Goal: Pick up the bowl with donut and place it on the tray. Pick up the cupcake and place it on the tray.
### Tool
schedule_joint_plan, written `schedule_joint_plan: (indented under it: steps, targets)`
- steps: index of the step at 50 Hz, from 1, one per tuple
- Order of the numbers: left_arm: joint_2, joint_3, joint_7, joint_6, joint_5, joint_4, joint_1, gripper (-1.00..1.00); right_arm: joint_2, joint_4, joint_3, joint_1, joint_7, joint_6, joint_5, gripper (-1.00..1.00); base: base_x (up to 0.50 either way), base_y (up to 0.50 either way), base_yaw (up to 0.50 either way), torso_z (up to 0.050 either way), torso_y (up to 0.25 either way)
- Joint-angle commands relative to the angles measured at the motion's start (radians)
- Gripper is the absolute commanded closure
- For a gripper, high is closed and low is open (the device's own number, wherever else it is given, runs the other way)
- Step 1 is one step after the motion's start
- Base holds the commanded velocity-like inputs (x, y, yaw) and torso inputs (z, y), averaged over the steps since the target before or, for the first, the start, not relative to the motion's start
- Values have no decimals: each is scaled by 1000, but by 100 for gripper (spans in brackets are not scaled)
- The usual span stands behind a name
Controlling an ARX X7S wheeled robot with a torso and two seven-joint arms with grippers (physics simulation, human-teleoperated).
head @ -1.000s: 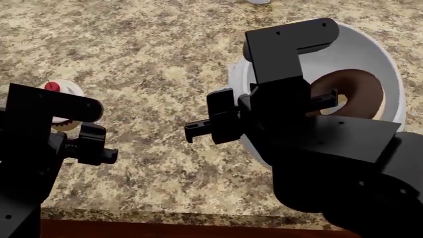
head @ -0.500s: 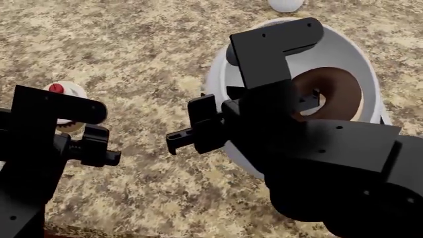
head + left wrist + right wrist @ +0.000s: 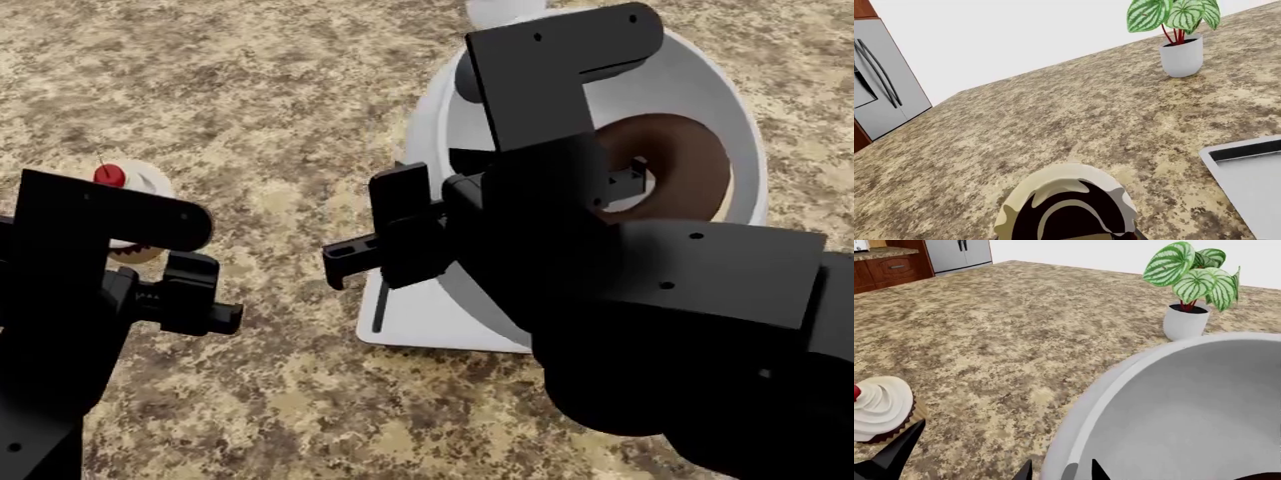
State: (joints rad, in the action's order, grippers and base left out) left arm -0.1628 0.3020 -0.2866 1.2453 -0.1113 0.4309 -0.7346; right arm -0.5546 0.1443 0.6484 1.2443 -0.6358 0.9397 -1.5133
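The large white bowl [image 3: 694,90] holds the chocolate donut [image 3: 674,165]. My right gripper [image 3: 447,225] is shut on the bowl's near rim. In the right wrist view the bowl wall [image 3: 1174,405] sits between the two dark fingertips of the right gripper [image 3: 1061,472]. The grey tray [image 3: 400,325] shows beneath the bowl; whether the bowl touches it is hidden. The cupcake [image 3: 134,185], white frosting with a red cherry, is at the left, half behind my left arm. My left gripper [image 3: 187,295] holds it with its fingers hidden. The cupcake [image 3: 1067,205] and the tray's corner [image 3: 1254,175] show in the left wrist view.
A potted plant with striped green leaves in a white pot [image 3: 1184,322] stands further back on the speckled granite counter [image 3: 267,90]. The same plant [image 3: 1181,55] shows in the left wrist view, with a steel fridge [image 3: 881,95] beyond the counter's edge.
The right arm has carried the bowl with the donut forward and left, and the tray has come into sight under it. The left arm and cupcake have moved forward too.
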Motion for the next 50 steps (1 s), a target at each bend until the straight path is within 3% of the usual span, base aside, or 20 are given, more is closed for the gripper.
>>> schedule_joint_plan:
  steps: [1,10,18,26,40,42,50]
  targets:
    - [16,-14,14,-13,-29,-12,-12,100,16,-70,-29,27,19,-17,30,100,53,-497,0,0,0]
    - [11,-9,8,10,-32,6,-23,100,18,-73,-26,23,22,-22,34,100,48,-454,0,0,1]
    - [4,-17,9,3,-39,4,-16,100,30,-87,-21,29,23,-23,36,100,21,-6,0,1,1]
    - [-2,-19,9,-6,-45,10,-6,100,52,-111,16,44,40,-11,74,100,462,-128,0,0,1]
    - [-3,-13,2,-1,-50,12,-10,100,83,-178,32,80,48,4,76,100,0,0,0,0,2]
    - [-11,-8,4,-19,-50,7,3,100,127,-290,53,105,92,-11,115,100,0,0,0,5,0]
    - [-16,-15,-1,-7,-54,19,2,100,146,-352,61,110,99,2,105,100,0,0,0,0,1]
